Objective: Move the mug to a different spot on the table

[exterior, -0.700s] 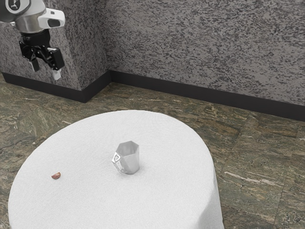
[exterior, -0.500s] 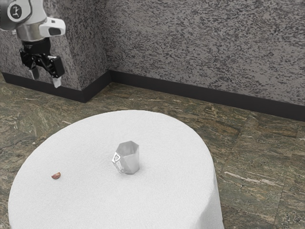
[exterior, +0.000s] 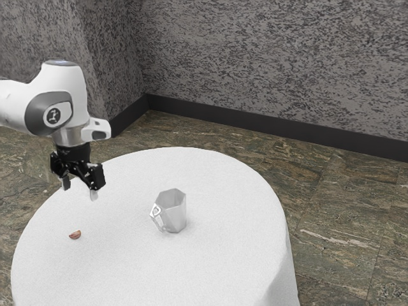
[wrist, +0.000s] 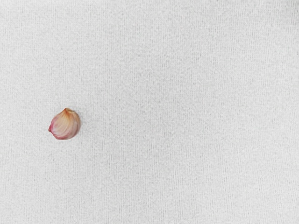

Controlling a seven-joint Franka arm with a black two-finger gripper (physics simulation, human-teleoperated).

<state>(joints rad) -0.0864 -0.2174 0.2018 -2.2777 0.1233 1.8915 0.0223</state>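
My gripper (exterior: pixel 80 189) hung wide and empty at the exterior view's left, over the table (exterior: pixel 223 255). The mug (exterior: pixel 170 210) stood upright at centre, a clove (exterior: pixel 75 235) at lower left.

Walls (exterior: pixel 268 57) are grey speckled stone, meeting at a corner near the exterior view's left, with a dark baseboard (exterior: pixel 274 127) along the bottom. Floor (exterior: pixel 344 210) is green-brown veined marble tile with thin grout lines. Worktop (exterior: pixel 223 274) is round, covered by a plain white cloth (wrist: pixel 187 93) that hangs over the edge; lighting is even and soft.
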